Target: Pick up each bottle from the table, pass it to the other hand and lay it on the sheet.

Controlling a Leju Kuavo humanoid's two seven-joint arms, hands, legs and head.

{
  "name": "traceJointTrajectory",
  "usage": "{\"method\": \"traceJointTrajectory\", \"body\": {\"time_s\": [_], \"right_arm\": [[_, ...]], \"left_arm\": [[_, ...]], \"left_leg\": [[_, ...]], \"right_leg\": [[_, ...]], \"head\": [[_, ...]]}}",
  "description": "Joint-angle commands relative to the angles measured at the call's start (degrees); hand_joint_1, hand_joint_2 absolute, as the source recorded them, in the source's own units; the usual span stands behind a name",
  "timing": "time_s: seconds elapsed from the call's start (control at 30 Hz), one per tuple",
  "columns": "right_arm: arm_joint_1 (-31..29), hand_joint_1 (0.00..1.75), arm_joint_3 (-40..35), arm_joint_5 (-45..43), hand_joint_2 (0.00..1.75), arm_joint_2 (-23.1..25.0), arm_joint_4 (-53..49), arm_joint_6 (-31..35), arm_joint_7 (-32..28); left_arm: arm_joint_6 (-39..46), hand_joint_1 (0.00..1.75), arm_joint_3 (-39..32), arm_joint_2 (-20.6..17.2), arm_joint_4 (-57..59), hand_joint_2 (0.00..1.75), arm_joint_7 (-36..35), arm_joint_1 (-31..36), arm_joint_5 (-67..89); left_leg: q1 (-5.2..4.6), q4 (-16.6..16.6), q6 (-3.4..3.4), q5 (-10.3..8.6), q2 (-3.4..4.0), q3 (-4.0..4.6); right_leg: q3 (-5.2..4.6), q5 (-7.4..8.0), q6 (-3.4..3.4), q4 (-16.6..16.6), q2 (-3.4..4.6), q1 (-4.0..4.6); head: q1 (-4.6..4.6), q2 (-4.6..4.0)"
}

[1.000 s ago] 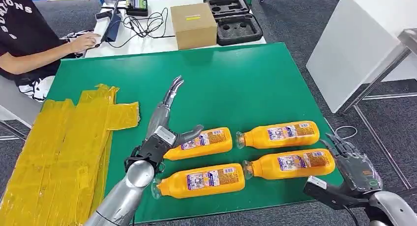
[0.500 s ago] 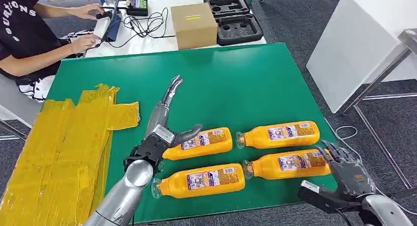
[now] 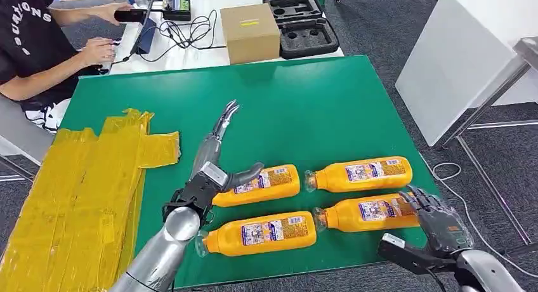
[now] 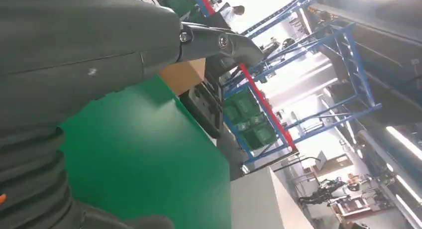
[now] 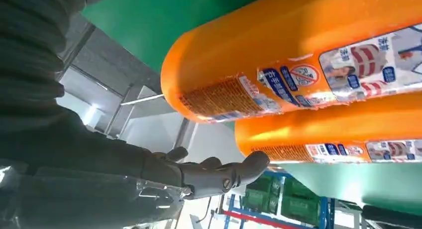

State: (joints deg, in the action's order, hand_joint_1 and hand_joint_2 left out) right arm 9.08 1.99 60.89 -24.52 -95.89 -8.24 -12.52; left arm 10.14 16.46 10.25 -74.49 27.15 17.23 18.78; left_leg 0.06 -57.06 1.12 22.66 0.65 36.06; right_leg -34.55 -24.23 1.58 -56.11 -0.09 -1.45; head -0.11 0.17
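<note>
Head view gives me four orange plastic bottles lying on their sides on the green worktop [image 3: 330, 101], in two rows. My right hand [image 3: 438, 222] hovers at the base of the near right bottle [image 3: 371, 212], fingers [image 3: 419, 200] spread and empty. My left hand [image 3: 212, 162] floats beside the far left bottle [image 3: 257, 185], fingers stretched out, holding nothing. I judge these bottles full, stiff and slick, so I'd wrap the labelled belly. No bottle yet lies on the crinkled yellow sheet [image 3: 82, 184].
</note>
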Motion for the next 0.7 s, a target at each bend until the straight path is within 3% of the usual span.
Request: {"method": "traceJointTrajectory", "body": {"time_s": [0.03,0.57,0.7], "right_arm": [[-3.2,0.0,-3.6,0.0,1.75,1.1,5.9,0.1,-0.1],[-2.8,0.0,-5.0,0.1,1.75,0.0,7.4,-0.6,0.3],[-5.4,0.0,-6.3,0.2,1.75,-0.5,10.4,-2.2,1.2]], "left_arm": [[0.2,0.0,0.5,-0.7,4.7,1.75,0.1,2.1,-0.1],[0.3,0.0,0.6,-0.9,5.4,1.75,0.5,1.5,-0.7],[0.2,0.0,0.6,-0.7,6.0,1.75,0.4,1.9,-0.8]], "left_leg": [[0.12,0.0,-0.09,0.13,-0.02,-0.33],[0.09,0.0,-0.08,0.11,-0.02,-0.28],[0.07,0.0,-0.06,0.07,0.03,-0.22]], "right_leg": [[0.37,-0.07,-0.14,0.1,0.03,0.12],[0.31,-0.06,-0.13,0.1,0.03,0.09],[0.24,-0.02,-0.1,0.1,0.06,0.07]], "head": [[0.0,0.0],[0.0,0.0],[0.0,0.0]]}}
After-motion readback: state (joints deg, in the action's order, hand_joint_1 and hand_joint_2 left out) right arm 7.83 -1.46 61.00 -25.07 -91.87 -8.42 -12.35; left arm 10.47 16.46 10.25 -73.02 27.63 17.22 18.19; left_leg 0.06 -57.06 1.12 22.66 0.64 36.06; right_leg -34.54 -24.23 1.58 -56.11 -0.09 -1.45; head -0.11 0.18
